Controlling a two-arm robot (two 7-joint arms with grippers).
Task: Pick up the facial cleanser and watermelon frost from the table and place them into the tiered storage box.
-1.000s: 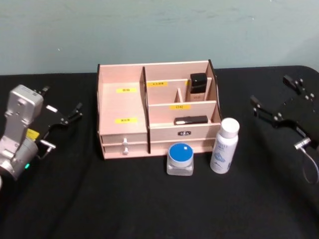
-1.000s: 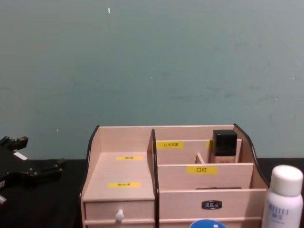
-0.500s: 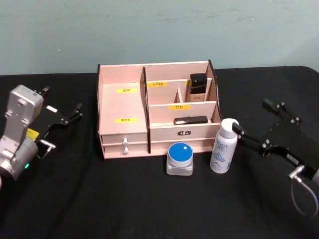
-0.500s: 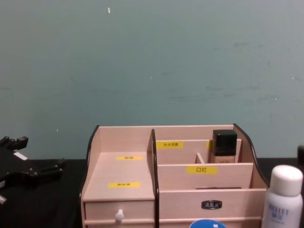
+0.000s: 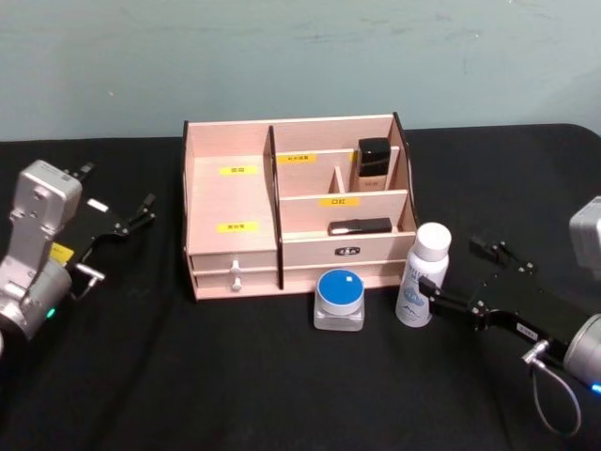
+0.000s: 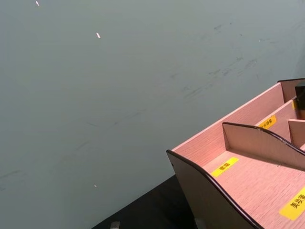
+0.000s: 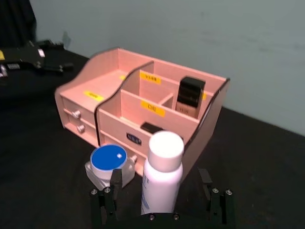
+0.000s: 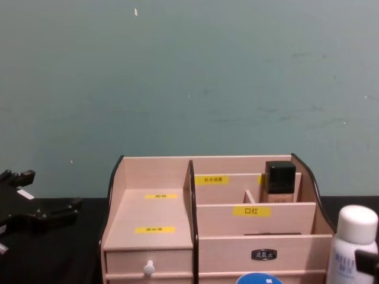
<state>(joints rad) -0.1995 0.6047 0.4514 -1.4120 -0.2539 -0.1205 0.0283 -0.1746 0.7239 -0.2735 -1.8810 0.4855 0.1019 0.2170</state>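
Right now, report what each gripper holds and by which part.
Nothing is held. The right gripper has open fingers flanking the facial cleanser bottle low down; the left gripper sits open and empty.

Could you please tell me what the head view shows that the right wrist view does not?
The head view adds the left arm's silver housing and the right arm's silver wrist. The right wrist view adds the gaps between the white bottle and the fingers of the open right gripper straddling it. Both share the tiered storage box, the blue-lidded jar and the parked left gripper at the table's left.
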